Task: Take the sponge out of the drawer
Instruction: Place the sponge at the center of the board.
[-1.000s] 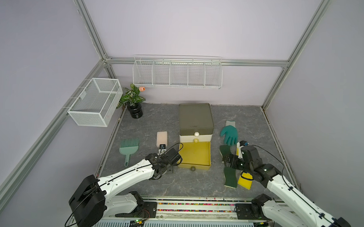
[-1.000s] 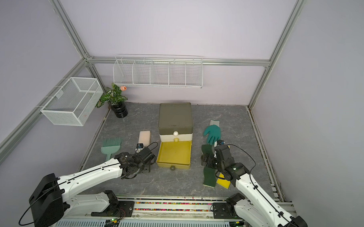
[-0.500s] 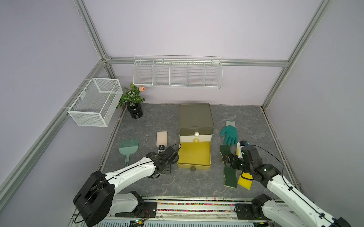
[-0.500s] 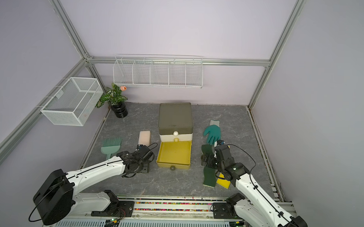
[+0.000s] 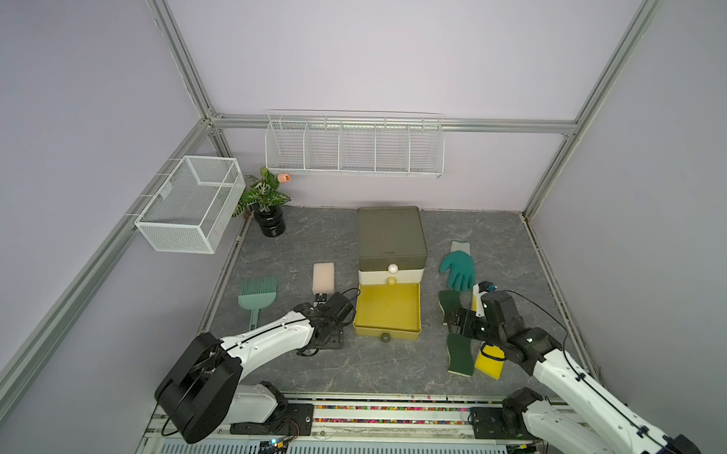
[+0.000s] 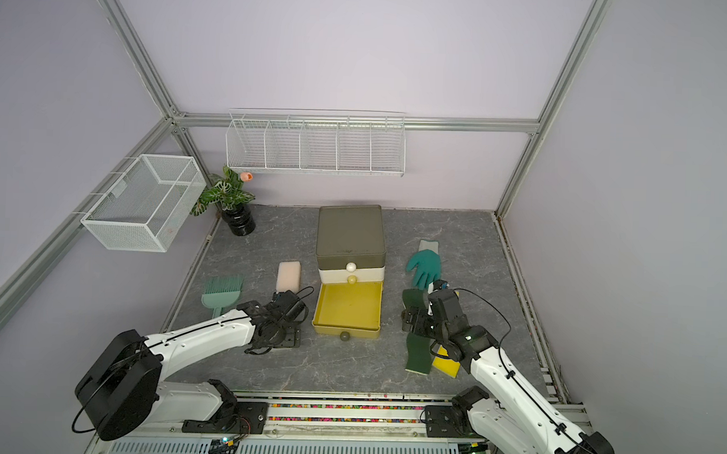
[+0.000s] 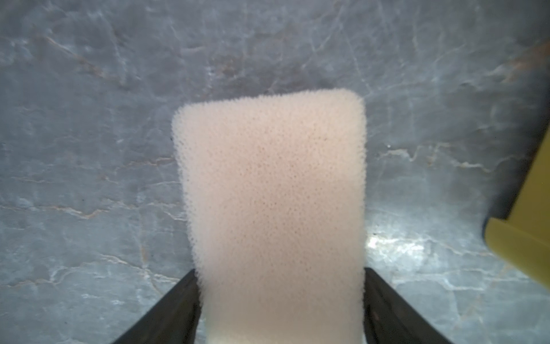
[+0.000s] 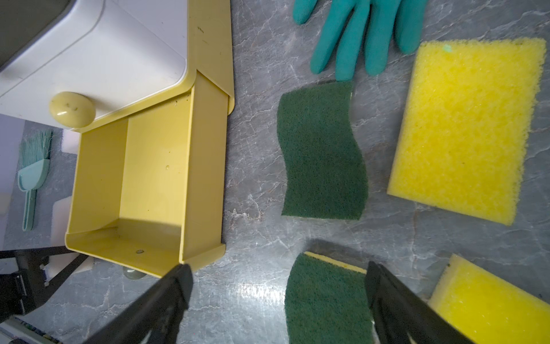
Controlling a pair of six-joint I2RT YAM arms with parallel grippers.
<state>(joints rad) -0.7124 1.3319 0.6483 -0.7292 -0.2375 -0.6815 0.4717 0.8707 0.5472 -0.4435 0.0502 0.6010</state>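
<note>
Both hands low: left hand point(image 7: 280, 272) at the pale sponge point(image 5: 324, 278), right hand point(image 8: 278, 268) spread wide.

The near end of the pale sponge is flanked by the dark fingers point(image 7: 181, 303) of the left hand, one set against each long side. Whether it is pinched or only bracketed cannot be told. The sponge is laid flat on the grey counter point(image 5: 311, 243), outside the pulled-out yellow drawer point(image 5: 388, 310), beside it on the left arm's side and apart from it. Nothing is held by the right hand, which is poised above the end of a green scouring pad point(image 8: 327, 297), with a small yellow sponge point(image 8: 491, 300) just beside that. Farther out on the counter a second green pad point(image 8: 323, 152), a large yellow sponge point(image 8: 467, 128) and a teal glove point(image 8: 357, 35) are seen.
</note>
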